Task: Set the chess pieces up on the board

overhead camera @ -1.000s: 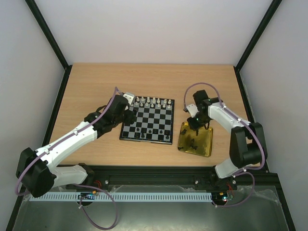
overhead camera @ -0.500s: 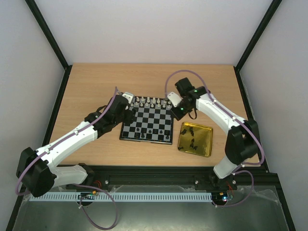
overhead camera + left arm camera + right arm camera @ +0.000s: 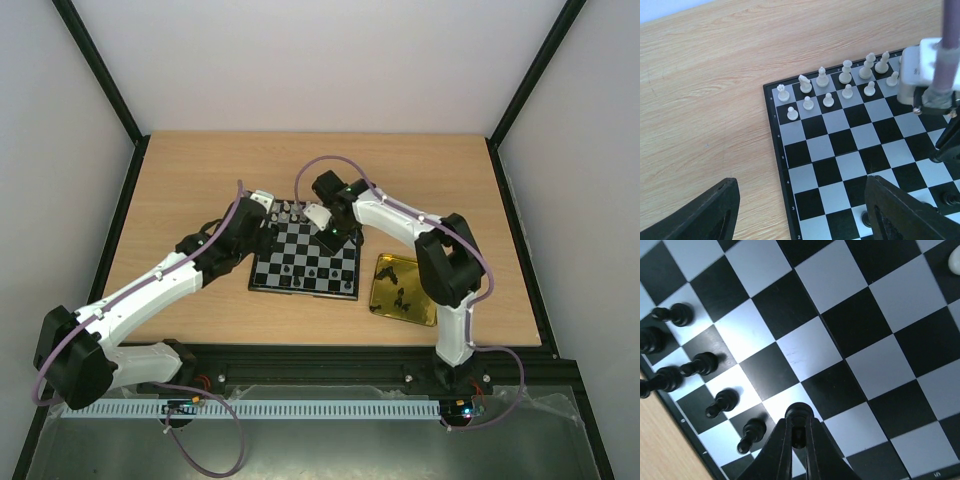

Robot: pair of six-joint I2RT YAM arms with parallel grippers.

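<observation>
**Right end effector** point(image 3: 799, 429): closed tight on one black piece point(image 3: 799, 413), pinched at the fingertips. It hangs over the board point(image 3: 850, 340), above squares just inside the black side's ranks. The piece is clear of the surface and not yet set down.

**Left end effector** point(image 3: 801, 192): the jaws stand wide apart with nothing between them. It hovers at the board's left edge, near the white corner, and holds nothing.

**White pieces** point(image 3: 845, 72): two ranks stand along the far edge, a back rank with pawns in front of it. Six of each can be counted in the left wrist view. The right arm hides the rest, so a full complement cannot be confirmed.

**Black pieces** point(image 3: 700, 364): six show in the right wrist view, standing along the near edge of the board with vacant squares among them. This side is only partly filled.

**Gold tray** point(image 3: 405, 290): sits on the table point(image 3: 200, 170) just to the right of the board, apart from it. A few dark pieces lie in it, not yet placed; they are too small to count.

**Assessment:** the white side appears done or nearly so, and the black side is the outstanding work. The step in hand is judged to be delivery of the held piece to its square. What is left is its release, then the pieces in the tray, one at a time.
</observation>
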